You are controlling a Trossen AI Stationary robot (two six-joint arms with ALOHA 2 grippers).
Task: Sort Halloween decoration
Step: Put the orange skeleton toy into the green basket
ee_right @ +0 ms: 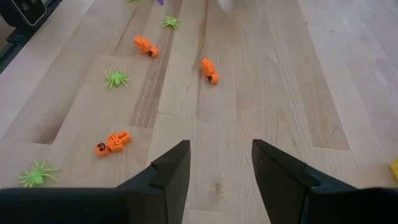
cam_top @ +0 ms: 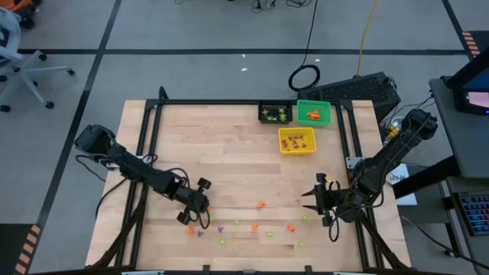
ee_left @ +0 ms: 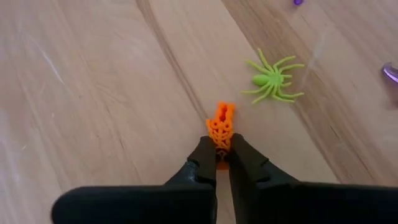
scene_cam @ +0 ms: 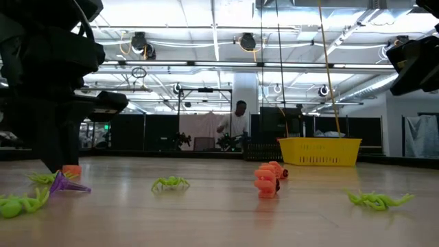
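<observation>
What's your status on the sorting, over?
Left tool shut on orange trinket at table level. Right tool open, empty, above bare wood. Green spider beside the catch, not touching.

Two dark six-joint arms of matte black segmented links with rounded joint housings and trailing black cables. Left gripper [ee_left: 223, 154] and right gripper [ee_right: 221, 163]: paired black, smooth-faced wedge-shaped fingers tapering towards their tips.

3 bins [cam_top: 296, 141], 2 arms [cam_top: 141, 172].
</observation>
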